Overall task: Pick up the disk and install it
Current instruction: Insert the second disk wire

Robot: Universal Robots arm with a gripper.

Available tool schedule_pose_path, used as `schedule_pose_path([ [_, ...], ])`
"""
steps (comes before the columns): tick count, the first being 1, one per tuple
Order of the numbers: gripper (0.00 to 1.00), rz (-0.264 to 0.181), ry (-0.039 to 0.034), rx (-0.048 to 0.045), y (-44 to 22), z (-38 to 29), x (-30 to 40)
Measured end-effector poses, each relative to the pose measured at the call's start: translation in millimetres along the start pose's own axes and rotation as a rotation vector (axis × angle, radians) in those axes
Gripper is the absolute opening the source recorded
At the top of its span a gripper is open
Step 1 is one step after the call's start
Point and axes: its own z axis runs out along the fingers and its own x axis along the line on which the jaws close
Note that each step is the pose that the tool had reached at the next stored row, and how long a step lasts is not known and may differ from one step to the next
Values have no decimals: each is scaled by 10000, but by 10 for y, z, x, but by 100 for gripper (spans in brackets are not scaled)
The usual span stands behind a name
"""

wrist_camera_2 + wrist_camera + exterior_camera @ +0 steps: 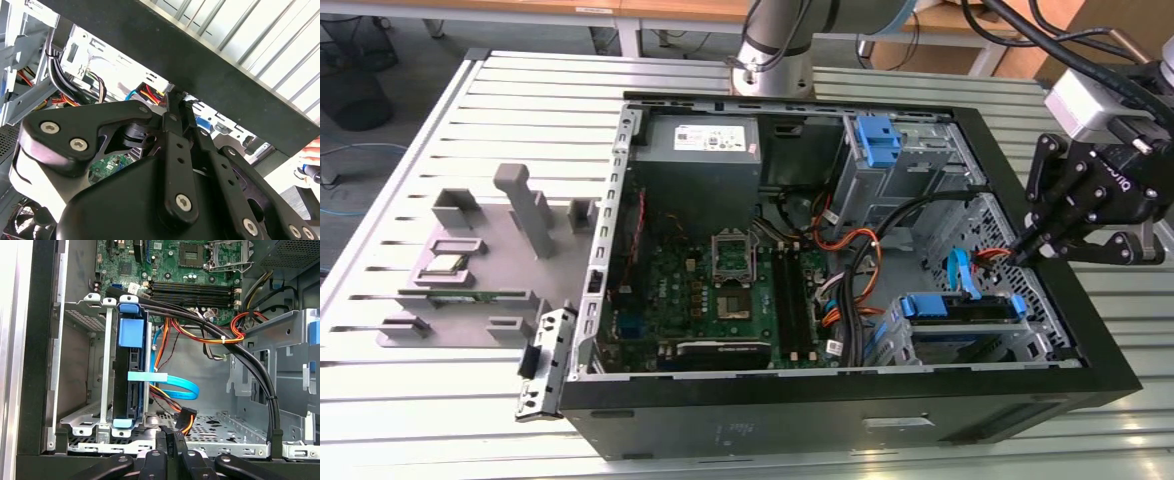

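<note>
The disk [961, 308] sits in its blue carrier inside the metal drive cage [1034, 345] at the case corner on the exterior view's right. In the first wrist view the disk [130, 385] stands on edge in the cage, its blue handle [129, 332] facing the motherboard. My gripper [1017, 255] hovers just above the case's edge on the exterior view's right, beside the cage. Its fingers are shut together in both wrist views, gripper [170, 439] and gripper [172, 102], with nothing seen between them. A black power plug [185, 417] on orange and yellow wires lies close to the fingertips.
A blue data cable [170, 382] and a thick black cable bundle [240, 352] cross the bay beside the disk. A taller blue bracket [878, 138], the grey power supply [700, 140] and the motherboard [720, 280] fill the case. A grey fixture [467, 260] stands outside. A hand [312, 150] shows beyond the case.
</note>
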Motion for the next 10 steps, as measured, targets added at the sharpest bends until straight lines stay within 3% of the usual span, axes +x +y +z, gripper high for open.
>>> schedule_pose_path([
  [6,18,0,-1,0,-1,-2,0],
  [10,18,-1,0,1,1,-48,-2],
])
